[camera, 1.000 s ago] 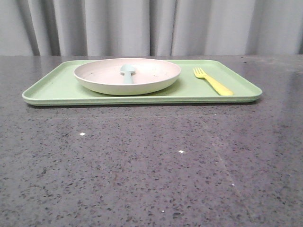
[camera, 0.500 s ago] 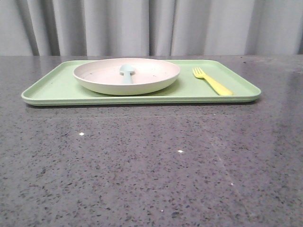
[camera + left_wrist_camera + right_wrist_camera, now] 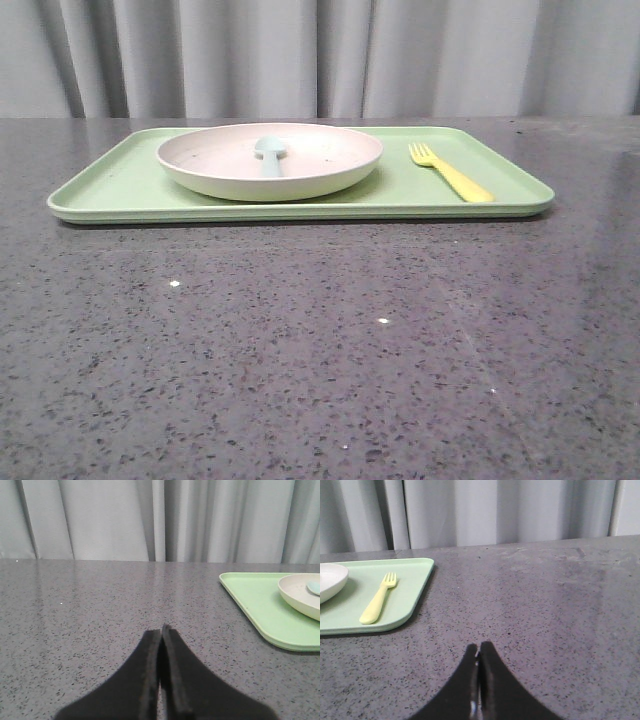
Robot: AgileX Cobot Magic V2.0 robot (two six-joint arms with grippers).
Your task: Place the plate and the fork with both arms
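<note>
Grippers closed and low, tray items untouched

Plate [image 3: 269, 160] sits on the left-centre part of the green tray [image 3: 110, 190], on the speckled grey table [image 3: 320, 350]. A pale blue spoon [image 3: 270, 152] lies inside the plate. Fork [image 3: 450, 172] lies flat on the right part of the tray, tines pointing toward the curtain [image 3: 320, 55], handle angled toward the tray's right near corner; it is apart from the plate.

Neither arm appears in the front view.

Left gripper [image 3: 161, 630]: both black fingers pressed together, tips meeting, nothing between them. It is held low over bare table and points toward the curtain, well to the left of the tray's left end; the tray edge and part of the plate rim show at the side of its wrist view.

Right gripper [image 3: 479, 647]: fingers likewise pressed together and holding nothing, low over bare table, off the right end of the tray, well apart from the fork.
</note>
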